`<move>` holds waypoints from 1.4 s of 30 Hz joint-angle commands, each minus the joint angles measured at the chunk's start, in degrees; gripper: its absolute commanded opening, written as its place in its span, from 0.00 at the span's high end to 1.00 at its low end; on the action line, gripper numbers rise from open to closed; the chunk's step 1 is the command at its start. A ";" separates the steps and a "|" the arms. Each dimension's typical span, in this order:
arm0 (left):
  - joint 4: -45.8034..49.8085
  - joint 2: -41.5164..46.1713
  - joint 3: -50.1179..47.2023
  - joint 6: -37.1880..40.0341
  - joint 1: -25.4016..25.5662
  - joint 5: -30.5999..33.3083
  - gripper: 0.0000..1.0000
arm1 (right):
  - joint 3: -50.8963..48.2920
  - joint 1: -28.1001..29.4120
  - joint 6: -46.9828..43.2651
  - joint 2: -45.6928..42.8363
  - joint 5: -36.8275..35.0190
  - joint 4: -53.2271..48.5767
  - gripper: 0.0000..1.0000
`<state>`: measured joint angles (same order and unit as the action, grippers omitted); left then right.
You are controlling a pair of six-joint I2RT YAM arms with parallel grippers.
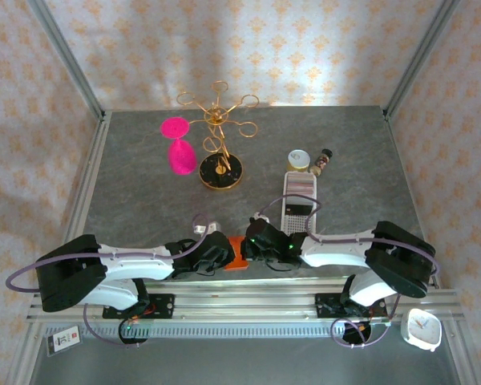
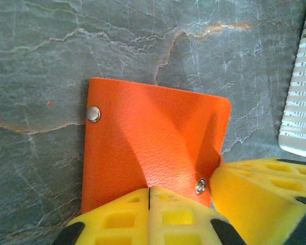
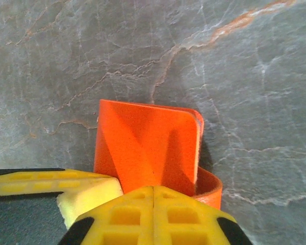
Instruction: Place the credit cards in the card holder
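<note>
The orange-red card holder (image 1: 237, 255) lies folded shut on the grey table near the front edge, between both arms. In the left wrist view the card holder (image 2: 153, 143) shows two metal snaps, and my left gripper (image 2: 150, 191) is shut, its tips together on the holder's near edge. The right gripper's yellow fingers (image 2: 260, 189) touch the holder's corner. In the right wrist view my right gripper (image 3: 153, 190) has its jaws together against the card holder (image 3: 148, 143), whose strap loops out at the right. The credit cards are in the white tray.
A long white slotted tray (image 1: 299, 200) lies just behind the right gripper (image 1: 255, 245); its edge (image 2: 301, 102) is close on the right. Further back stand a gold glass rack (image 1: 220, 144), a pink glass (image 1: 179, 148), a jar (image 1: 298, 159) and a small bottle (image 1: 324, 160).
</note>
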<state>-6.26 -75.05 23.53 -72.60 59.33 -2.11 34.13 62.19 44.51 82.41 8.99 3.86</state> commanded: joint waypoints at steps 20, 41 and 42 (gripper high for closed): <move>5.95 -1.44 -0.32 0.64 0.63 1.23 1.00 | 6.73 0.83 -1.57 -0.62 -7.49 -15.81 0.54; 5.13 -2.21 -0.59 0.62 0.63 1.06 1.00 | 9.02 2.40 -1.97 3.28 -6.26 -15.55 0.82; 5.05 -2.25 -0.51 0.62 0.61 1.03 1.00 | 9.11 2.40 -1.87 3.08 -6.48 -15.71 0.82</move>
<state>-6.07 -75.16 23.64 -72.42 59.33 -2.11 41.50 64.36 42.44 86.04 4.23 -10.96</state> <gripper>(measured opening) 0.049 0.178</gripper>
